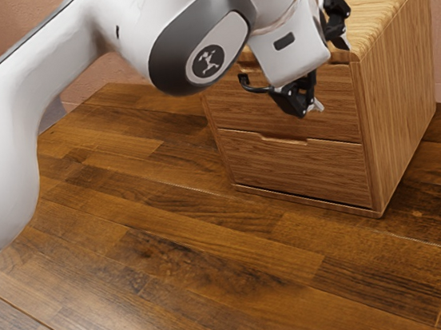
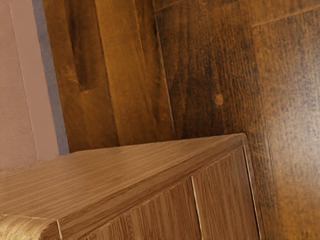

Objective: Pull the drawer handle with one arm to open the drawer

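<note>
Plank flooring (image 1: 175,251) is bearing a boxy wood-grain cabinet (image 1: 397,95).
My pincer (image 1: 303,102) is hanging before its upper drawer (image 1: 244,107), which is lying lengthwise level; open or closed, I cannot tell.

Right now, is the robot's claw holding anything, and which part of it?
I can't tell. The claw is at the front of the top drawer, but whether it grips anything there is hidden.

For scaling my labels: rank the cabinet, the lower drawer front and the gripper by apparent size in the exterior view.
1. Cabinet, largest.
2. Lower drawer front, second.
3. Gripper, clearly smallest, even though it hangs in front of the cabinet.
</note>
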